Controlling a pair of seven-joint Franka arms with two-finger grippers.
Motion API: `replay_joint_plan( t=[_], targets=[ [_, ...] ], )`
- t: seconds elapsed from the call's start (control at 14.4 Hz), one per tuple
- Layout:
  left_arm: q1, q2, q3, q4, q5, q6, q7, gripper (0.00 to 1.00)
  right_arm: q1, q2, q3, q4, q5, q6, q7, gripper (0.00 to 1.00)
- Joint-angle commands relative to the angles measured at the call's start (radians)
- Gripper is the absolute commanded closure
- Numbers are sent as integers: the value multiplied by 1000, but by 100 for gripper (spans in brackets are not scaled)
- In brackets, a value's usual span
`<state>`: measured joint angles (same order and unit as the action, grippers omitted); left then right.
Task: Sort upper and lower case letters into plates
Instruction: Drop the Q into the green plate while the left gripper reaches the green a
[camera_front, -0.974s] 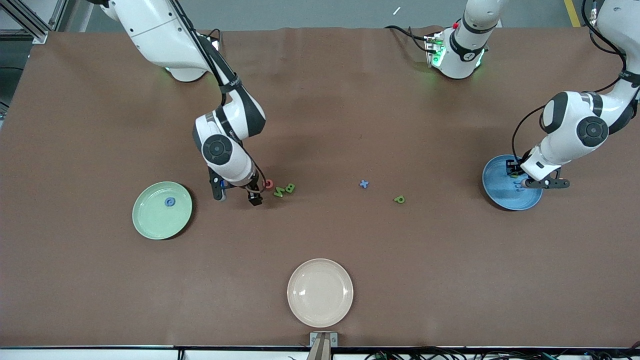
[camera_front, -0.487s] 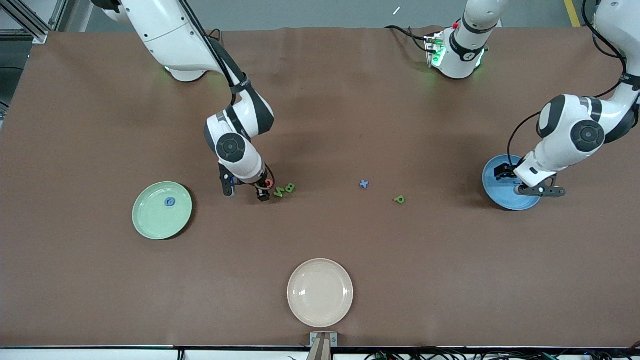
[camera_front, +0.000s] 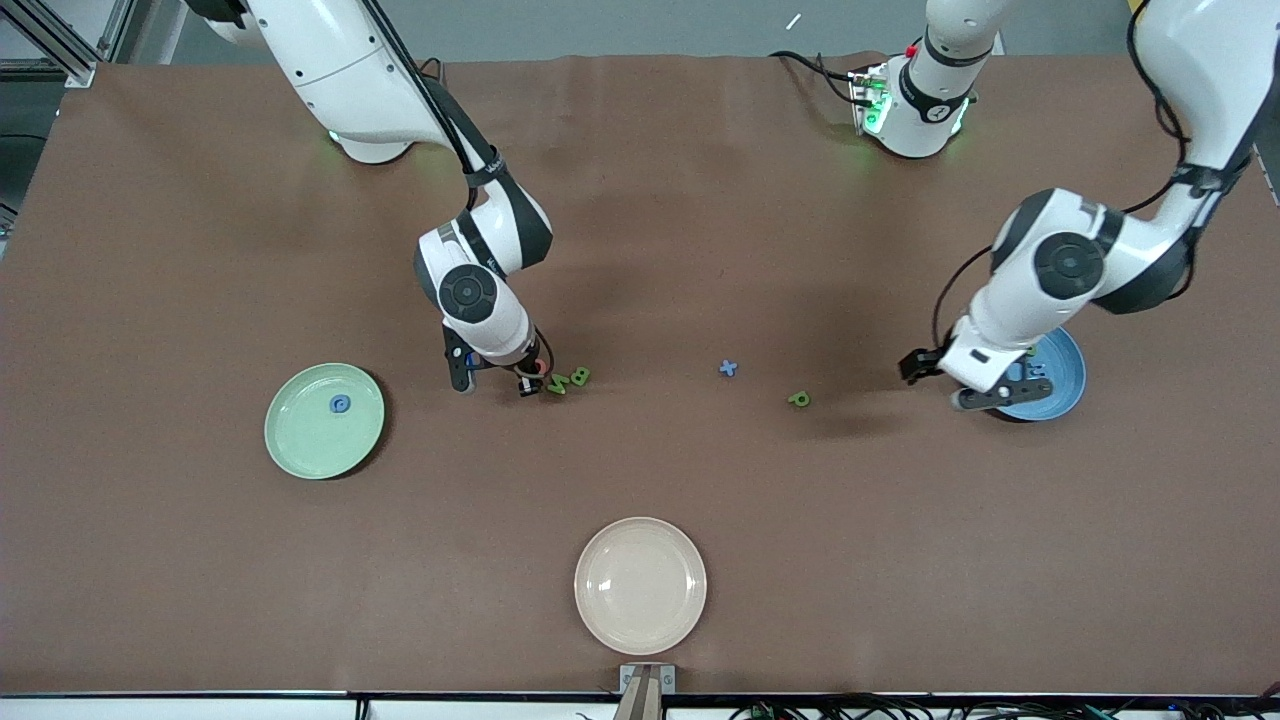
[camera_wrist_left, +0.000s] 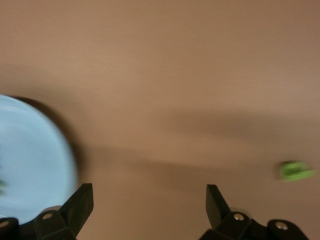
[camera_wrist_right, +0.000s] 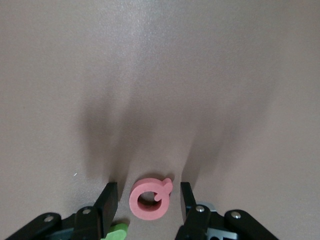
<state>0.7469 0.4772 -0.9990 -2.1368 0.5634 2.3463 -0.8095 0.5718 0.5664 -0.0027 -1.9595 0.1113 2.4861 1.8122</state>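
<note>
The red Q (camera_wrist_right: 150, 198) lies flat on the table between the open fingers of my right gripper (camera_wrist_right: 147, 201), which is low over it (camera_front: 535, 377). The green N (camera_front: 557, 384) and green B (camera_front: 579, 376) lie close beside it. The blue x (camera_front: 728, 368) and green p (camera_front: 798, 399) lie mid-table. The light green plate (camera_front: 300, 440) holds the blue G (camera_front: 340, 404). The blue plate (camera_front: 1062, 385) is partly hidden by the left arm, with small letters in it. My left gripper (camera_front: 935, 378) is open and empty over bare table between that plate (camera_wrist_left: 30, 165) and the p (camera_wrist_left: 296, 171).
A cream-beige plate (camera_front: 640, 585) sits near the table's front edge, nearer to the camera than the letters. Both arm bases stand along the table's back edge. A cable (camera_front: 815, 65) lies by the left arm's base.
My right gripper has come down over the red Q and now straddles it. My left gripper has left the blue plate and moved out over the table toward the p.
</note>
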Motion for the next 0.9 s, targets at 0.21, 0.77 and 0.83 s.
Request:
replay_joint_plan(
  t=[0.21,0.77,0.83],
  targets=[
    [-366,144,215,172,19,-24,-236,1,11,1,-10,2,-4,19,9,81],
    [-549,259,326,285,23,-1,-307,1,-137,-72,-14,5,-7,-116,-276,100],
    [-560,264,332,287,30,13,-307,1,-186,-95,-14,4,-5,-136,-350,100]
  ],
)
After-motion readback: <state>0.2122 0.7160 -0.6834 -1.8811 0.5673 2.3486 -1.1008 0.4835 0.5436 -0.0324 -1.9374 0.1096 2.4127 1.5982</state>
